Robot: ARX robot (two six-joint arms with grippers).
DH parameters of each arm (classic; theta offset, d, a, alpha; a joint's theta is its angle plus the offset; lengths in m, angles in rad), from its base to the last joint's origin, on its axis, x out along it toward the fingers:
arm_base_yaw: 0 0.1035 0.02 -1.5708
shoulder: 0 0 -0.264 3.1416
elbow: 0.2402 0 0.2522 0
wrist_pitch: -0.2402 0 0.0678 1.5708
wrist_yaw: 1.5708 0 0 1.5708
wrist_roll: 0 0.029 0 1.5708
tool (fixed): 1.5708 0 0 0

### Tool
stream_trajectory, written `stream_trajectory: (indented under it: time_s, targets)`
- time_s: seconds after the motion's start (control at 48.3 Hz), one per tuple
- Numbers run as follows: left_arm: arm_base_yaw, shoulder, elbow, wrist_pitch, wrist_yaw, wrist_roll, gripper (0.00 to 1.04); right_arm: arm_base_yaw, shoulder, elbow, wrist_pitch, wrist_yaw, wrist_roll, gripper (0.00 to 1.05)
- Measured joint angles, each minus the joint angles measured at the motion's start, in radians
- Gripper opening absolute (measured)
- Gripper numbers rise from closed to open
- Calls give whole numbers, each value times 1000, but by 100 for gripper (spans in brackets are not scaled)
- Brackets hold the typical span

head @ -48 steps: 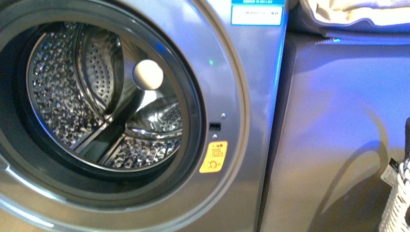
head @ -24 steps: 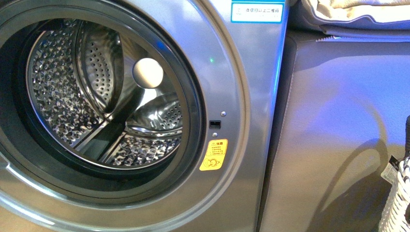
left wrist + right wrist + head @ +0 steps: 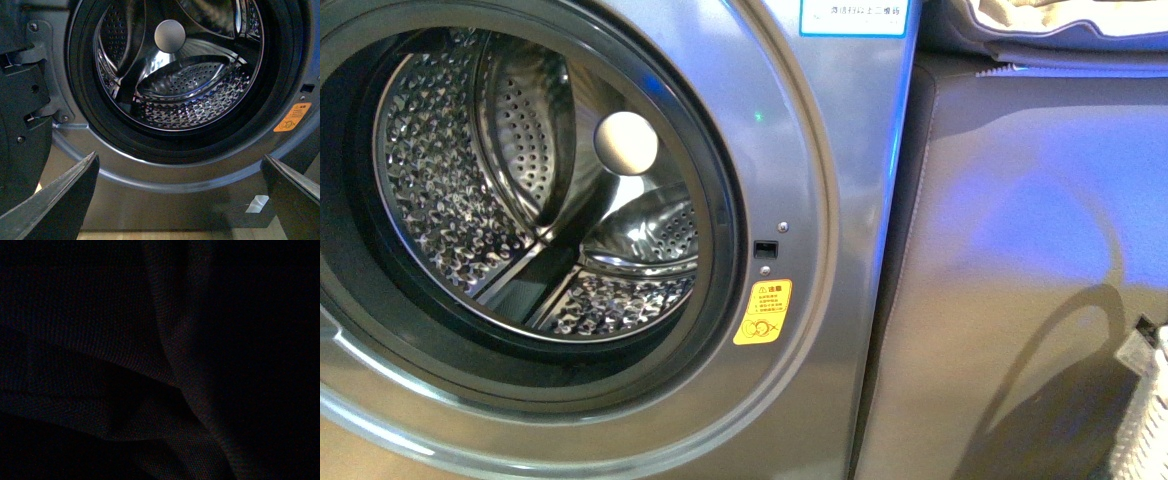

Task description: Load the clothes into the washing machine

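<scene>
The washer (image 3: 790,150) fills the left part of the front view, and its round porthole stands open toward the camera. Inside, the steel drum (image 3: 440,200) shows its perforated wall and a pale round cap (image 3: 625,143) at the back. A yellow sticker (image 3: 762,312) sits on the front panel, just beside the porthole ring on its right. A grey upholstered piece of furniture stands against the right side of the washer, with cream fabric (image 3: 1060,12) lying on top of it. At the lower right edge a part of a white basket (image 3: 1145,420) shows.

In the left wrist view the left gripper (image 3: 179,157) faces the porthole from low in front, and its two dark fingers (image 3: 60,195) are spread wide apart, holding nothing.

The right wrist view is dark. I cannot tell the state of the right fingers, but folds of clothing are close in front of the camera.
</scene>
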State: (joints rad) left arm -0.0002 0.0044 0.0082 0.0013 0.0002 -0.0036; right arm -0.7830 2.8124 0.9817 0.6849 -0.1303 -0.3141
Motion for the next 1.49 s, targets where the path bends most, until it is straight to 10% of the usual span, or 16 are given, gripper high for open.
stream_trajectory:
  time_s: [1.057, 1.222, 1.492]
  targets:
    - [0, 0, 0, 0, 0, 0, 98, 121, 11, -31, 99, -27, 38, 97]
    - [0, 0, 0, 0, 0, 0, 98, 98, 46, -17, 101, -5, 4, 72]
    - [0, 0, 0, 0, 0, 0, 98, 77, 61, -12, 106, 15, -28, 83]
